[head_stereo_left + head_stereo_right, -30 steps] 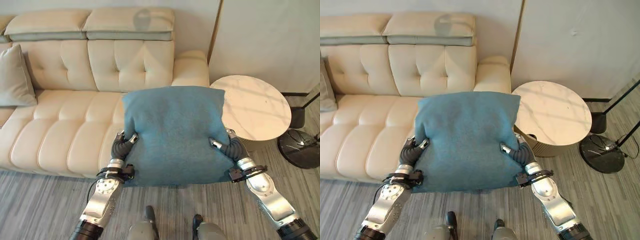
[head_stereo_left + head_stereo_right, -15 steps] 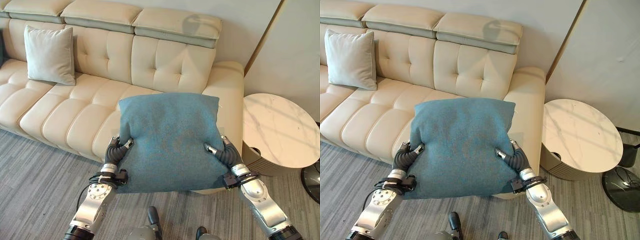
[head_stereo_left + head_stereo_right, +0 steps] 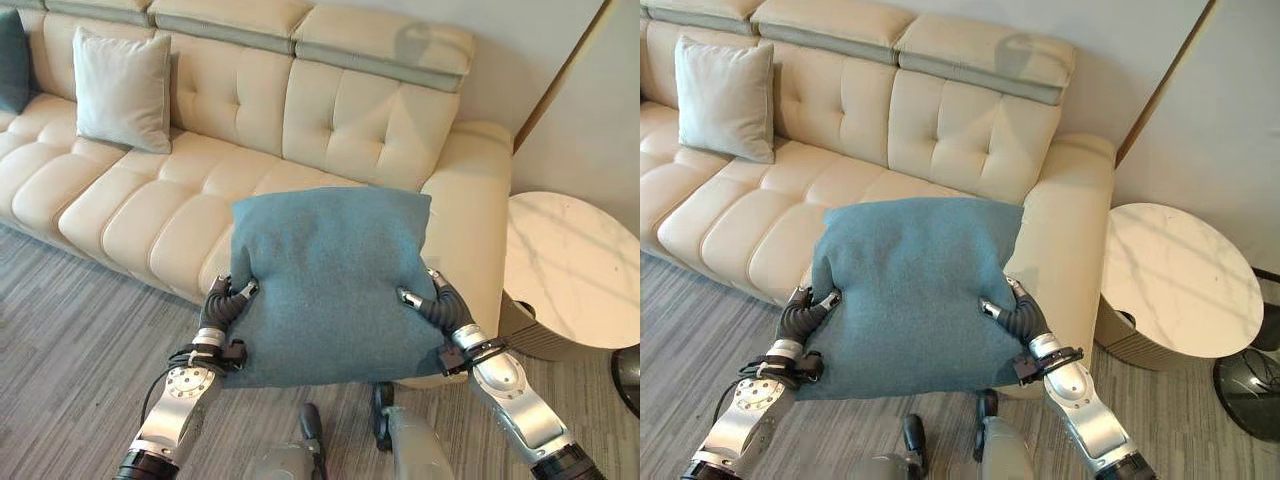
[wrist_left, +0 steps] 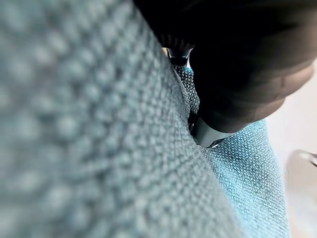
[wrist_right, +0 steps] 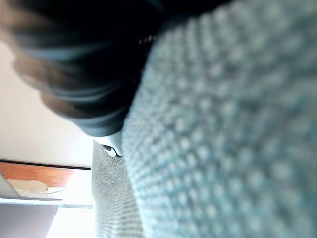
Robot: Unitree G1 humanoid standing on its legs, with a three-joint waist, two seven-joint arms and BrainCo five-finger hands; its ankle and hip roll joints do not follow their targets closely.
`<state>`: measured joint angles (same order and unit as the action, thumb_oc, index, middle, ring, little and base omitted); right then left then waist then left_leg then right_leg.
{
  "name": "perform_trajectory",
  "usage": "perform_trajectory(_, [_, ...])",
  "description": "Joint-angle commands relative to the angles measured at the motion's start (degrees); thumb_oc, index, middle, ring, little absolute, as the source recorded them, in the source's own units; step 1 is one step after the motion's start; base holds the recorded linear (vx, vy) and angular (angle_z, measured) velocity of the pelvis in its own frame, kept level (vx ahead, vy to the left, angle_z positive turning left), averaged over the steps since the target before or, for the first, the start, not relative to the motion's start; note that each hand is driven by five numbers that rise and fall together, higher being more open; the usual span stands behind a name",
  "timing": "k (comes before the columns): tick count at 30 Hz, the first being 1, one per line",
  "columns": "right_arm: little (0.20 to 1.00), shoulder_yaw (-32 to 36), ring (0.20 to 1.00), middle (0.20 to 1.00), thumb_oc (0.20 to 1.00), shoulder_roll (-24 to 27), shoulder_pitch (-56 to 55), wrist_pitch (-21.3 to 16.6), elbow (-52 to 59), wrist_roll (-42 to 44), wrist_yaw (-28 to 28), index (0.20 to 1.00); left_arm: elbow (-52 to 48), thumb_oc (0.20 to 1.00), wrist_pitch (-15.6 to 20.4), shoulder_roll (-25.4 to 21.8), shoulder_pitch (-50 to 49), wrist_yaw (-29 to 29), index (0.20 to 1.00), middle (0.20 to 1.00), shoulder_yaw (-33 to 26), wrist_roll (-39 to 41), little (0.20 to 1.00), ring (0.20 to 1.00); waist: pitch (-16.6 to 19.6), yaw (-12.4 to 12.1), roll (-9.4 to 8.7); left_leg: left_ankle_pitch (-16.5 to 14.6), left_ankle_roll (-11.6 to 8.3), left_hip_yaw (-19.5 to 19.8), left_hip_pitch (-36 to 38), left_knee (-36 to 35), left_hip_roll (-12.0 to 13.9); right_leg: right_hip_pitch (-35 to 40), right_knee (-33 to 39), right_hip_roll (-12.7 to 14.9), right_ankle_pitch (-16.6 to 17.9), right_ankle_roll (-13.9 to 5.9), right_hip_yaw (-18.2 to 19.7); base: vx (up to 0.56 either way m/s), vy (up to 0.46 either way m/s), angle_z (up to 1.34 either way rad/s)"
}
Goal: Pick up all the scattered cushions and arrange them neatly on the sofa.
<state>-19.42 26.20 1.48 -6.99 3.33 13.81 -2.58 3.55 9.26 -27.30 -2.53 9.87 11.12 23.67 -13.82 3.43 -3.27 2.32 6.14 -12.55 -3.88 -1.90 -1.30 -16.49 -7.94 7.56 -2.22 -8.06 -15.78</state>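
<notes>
Teal cushion (image 3: 325,280): in the left eye view I hold it up flat in front of me, over the sofa's front edge and right armrest end.
Left hand (image 3: 226,300): curled onto the cushion's left edge, thumb on the top face, fingers hidden beneath.
Right hand (image 3: 430,303): pinching the cushion's right edge the same way, thumb on top.
Sofa (image 3: 250,110): cream tufted leather, running along the wall.
Right eye view, pale grey cushion (image 3: 725,98): upright against the sofa back, well apart from the teal one.
Round table (image 3: 1180,280): white marble top, just beside the sofa's armrest.
Left wrist view: my dark ribbed cover pressed into teal weave (image 4: 89,148).
Right wrist view: the same weave (image 5: 223,124) against my right hand's dark cover.
</notes>
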Motion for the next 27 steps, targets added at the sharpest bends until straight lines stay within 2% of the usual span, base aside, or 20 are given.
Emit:
perform_trajectory(1, [0.200, -4.7, 0.200, 0.200, 0.200, -2.2, 5.9, -6.7, 6.9, 3.6, 4.9, 0.200, -7.9, 0.200, 6.1, 3.5, 6.0, -6.3, 0.200, 0.200, 4.7, -1.9, 0.200, 0.200, 2.5, 2.7, 1.10, -17.7, -5.34, 4.1, 16.4, 5.2, -1.8, -1.4, 3.6, -2.2, 5.4, -0.77, -0.3, 0.43, -0.104, 0.20])
perform_trajectory(2, [0.200, -4.3, 0.200, 0.200, 0.200, -1.9, 4.6, -6.6, 7.1, 3.7, 5.1, 0.200, -8.1, 0.200, 5.9, 4.0, 5.3, -7.0, 0.200, 0.200, 5.1, -1.8, 0.200, 0.200, 3.4, 3.0, 0.82, -17.7, -5.93, 4.8, 16.8, 6.3, -2.0, -0.1, 4.2, -2.4, 5.7, 0.25, 0.9, 0.40, -0.141, 0.22])
perform_trajectory(4, [0.200, -3.0, 0.200, 0.200, 0.200, -0.9, 3.7, -7.0, 6.1, 3.2, 4.8, 0.200, -7.4, 0.200, 6.0, 4.6, 5.1, -6.8, 0.200, 0.200, 5.8, -1.9, 0.200, 0.200, 4.4, 3.7, 1.78, -12.4, -9.67, 5.3, 15.2, 12.7, -0.5, 2.2, 3.3, -3.6, 6.2, 2.06, 2.3, 0.38, -0.153, 0.73])
perform_trajectory(5, [0.200, -2.5, 0.200, 0.200, 0.200, -0.2, 3.8, -7.0, 5.5, 2.8, 4.6, 0.200, -7.5, 0.200, 5.8, 4.6, 5.0, -7.2, 0.200, 0.200, 5.6, -1.4, 0.200, 0.200, 4.3, 4.0, 1.74, -8.7, -11.89, 4.6, 12.7, 19.5, 1.0, 3.9, 3.7, -3.4, 6.2, 2.90, 1.7, 0.32, -0.158, 0.67])
perform_trajectory(7, [0.200, -1.9, 0.200, 0.200, 0.200, 0.3, 3.4, -7.5, 5.3, 3.3, 3.9, 0.200, -6.7, 0.200, 5.9, 4.5, 4.4, -6.7, 0.200, 0.200, 5.0, -1.2, 0.200, 0.200, 4.7, 4.3, 1.76, -4.4, -13.24, 1.4, 10.1, 27.9, 4.6, 6.9, 4.8, -4.2, 4.5, 4.69, 2.2, 0.33, -0.142, 0.13])
perform_trajectory(8, [0.200, -1.8, 0.200, 0.200, 0.200, 0.7, 3.2, -7.4, 5.6, 3.4, 3.6, 0.200, -6.5, 0.200, 5.7, 4.4, 4.0, -6.5, 0.200, 0.200, 4.6, -1.4, 0.200, 0.200, 5.2, 4.2, 1.66, -5.1, -12.44, -0.2, 8.9, 28.5, 5.4, 8.3, 5.5, -4.5, 3.5, 5.08, 2.9, 0.24, -0.084, -0.21])
perform_trajectory(9, [0.200, -1.8, 0.200, 0.200, 0.200, 0.7, 3.2, -7.3, 5.6, 3.4, 3.6, 0.200, -6.5, 0.200, 5.7, 4.4, 4.0, -6.5, 0.200, 0.200, 4.6, -1.4, 0.200, 0.200, 5.3, 4.2, 1.48, -4.9, -12.35, -0.3, 8.8, 28.4, 5.2, 8.1, 5.6, -4.3, 3.7, 5.07, 3.0, 0.29, -0.004, -0.33])
perform_trajectory(10, [0.200, -1.4, 0.200, 0.200, 0.200, 1.2, 3.6, -7.2, 5.5, 2.9, 3.3, 0.200, -6.5, 0.200, 5.4, 4.5, 4.0, -6.5, 0.200, 0.200, 4.4, -1.5, 0.200, 0.200, 5.8, 3.8, 1.84, -7.4, -10.55, -1.5, 7.9, 24.1, 4.7, 9.9, 6.7, -4.7, 2.9, 4.80, 4.3, 0.26, 0.025, -0.31])
perform_trajectory(11, [0.200, -0.7, 0.200, 0.200, 0.200, 1.6, 3.5, -7.3, 5.7, 2.5, 3.2, 0.200, -6.4, 0.200, 5.5, 4.8, 4.5, -6.4, 0.200, 0.200, 4.3, -1.5, 0.200, 0.200, 5.9, 3.8, 1.29, -7.9, -10.57, -2.2, 6.1, 24.4, 4.8, 11.2, 7.4, -3.9, 2.8, 4.49, 4.6, 0.41, 0.067, -0.37])
perform_trajectory(12, [0.200, 0.3, 0.200, 0.200, 0.200, 1.9, 2.7, -7.2, 6.2, 2.1, 3.2, 0.200, -6.3, 0.200, 5.5, 4.9, 4.5, -6.7, 0.200, 0.200, 4.2, -1.8, 0.200, 0.200, 5.8, 3.6, 1.40, -10.0, -9.95, -3.5, 5.4, 19.5, 5.1, 13.0, 8.5, -3.6, 1.9, 3.81, 5.0, 0.30, 0.063, -0.48])
perform_trajectory(13, [0.200, 0.5, 0.200, 0.200, 0.200, 2.0, 2.5, -7.0, 6.3, 2.0, 3.3, 0.200, -6.4, 0.200, 5.3, 4.9, 4.5, -7.0, 0.200, 0.200, 4.3, -1.8, 0.200, 0.200, 5.7, 3.5, 1.02, -10.7, -9.76, -3.3, 3.8, 17.8, 4.6, 14.0, 8.9, -3.1, 1.8, 3.49, 5.6, 0.35, 0.147, -0.45])
perform_trajectory(14, [0.200, 1.0, 0.200, 0.200, 0.200, 2.1, 2.1, -6.6, 5.6, 1.1, 3.1, 0.200, -6.3, 0.200, 5.0, 4.7, 4.1, -7.1, 0.200, 0.200, 3.9, -2.7, 0.200, 0.200, 5.3, 2.9, 0.78, -8.1, -10.25, -1.8, 0.2, 12.9, 5.0, 15.9, 9.9, -2.5, 1.2, 3.00, 7.2, 0.20, 0.103, -0.35])
perform_trajectory(15, [0.200, 1.0, 0.200, 0.200, 0.200, 2.0, 2.1, -6.6, 5.6, 1.1, 3.1, 0.200, -6.3, 0.200, 5.0, 4.7, 4.1, -7.1, 0.200, 0.200, 3.9, -2.7, 0.200, 0.200, 5.4, 2.9, 0.67, -7.8, -10.23, -1.9, 0.1, 12.6, 4.9, 15.7, 10.0, -2.4, 1.4, 3.02, 7.3, 0.26, 0.162, -0.29])
perform_trajectory(16, [0.200, 1.5, 0.200, 0.200, 0.200, 2.0, 1.5, -6.7, 5.2, 0.8, 2.9, 0.200, -6.7, 0.200, 5.0, 4.9, 3.8, -7.0, 0.200, 0.200, 3.8, -2.5, 0.200, 0.200, 5.1, 2.5, 1.01, -4.6, -11.19, 0.2, -0.8, 8.8, 6.1, 16.9, 9.6, -2.6, 0.7, 3.13, 8.6, 0.12, 0.079, -0.24])
perform_trajectory(17, [0.200, 1.5, 0.200, 0.200, 0.200, 2.0, 1.5, -6.7, 5.3, 0.7, 2.9, 0.200, -6.8, 0.200, 4.9, 4.9, 3.8, -6.9, 0.200, 0.200, 3.8, -2.5, 0.200, 0.200, 5.0, 2.4, 0.96, -4.3, -11.23, 0.1, -0.4, 8.3, 6.0, 16.9, 9.6, -2.5, 0.6, 3.15, 8.7, 0.21, 0.132, -0.69])
perform_trajectory(21, [0.200, 1.8, 0.200, 0.200, 0.200, 1.9, 1.5, -6.2, 4.6, 0.0, 2.4, 0.200, -6.8, 0.200, 5.4, 5.7, 3.8, -5.1, 0.200, 0.200, 3.7, -2.5, 0.200, 0.200, 4.8, 1.0, 1.08, -1.4, -12.41, 10.2, -2.9, 6.6, 6.9, 18.1, 7.4, -2.2, -0.9, 3.21, 14.5, 0.24, 0.204, -0.83])
perform_trajectory(22, [0.200, 1.6, 0.200, 0.200, 0.200, 1.7, 1.4, -6.2, 3.9, -0.7, 2.6, 0.200, -6.7, 0.200, 5.5, 6.2, 4.0, -5.3, 0.200, 0.200, 4.0, -2.2, 0.200, 0.200, 5.6, 1.3, 1.80, -1.9, -12.13, 10.2, -1.0, 4.1, 7.3, 18.3, 7.2, -2.0, -1.4, 2.92, 15.7, 0.21, 0.210, -0.99])
perform_trajectory(24, [0.200, 1.6, 0.200, 0.200, 0.200, 1.6, 1.3, -6.0, 3.5, -1.4, 2.9, 0.200, -6.7, 0.200, 5.4, 6.2, 4.0, -5.6, 0.200, 0.200, 4.3, -2.3, 0.200, 0.200, 5.9, 1.3, 1.97, -2.0, -11.96, 8.8, 0.3, 3.6, 7.4, 18.9, 7.2, -1.6, -1.4, 2.62, 16.4, 0.21, 0.211, -0.66])
perform_trajectory(27, [0.200, 0.9, 0.200, 0.200, 0.200, 0.6, 2.3, -5.5, 3.0, -2.1, 2.8, 0.200, -6.5, 0.200, 5.0, 5.2, 4.6, -5.7, 0.200, 0.200, 4.4, -2.4, 0.200, 0.200, 6.3, 1.0, 1.82, -3.0, -10.46, 8.1, 1.7, 3.5, 5.7, 18.6, 6.8, -0.4, -0.6, 1.69, 19.0, 0.20, 0.291, -0.42])
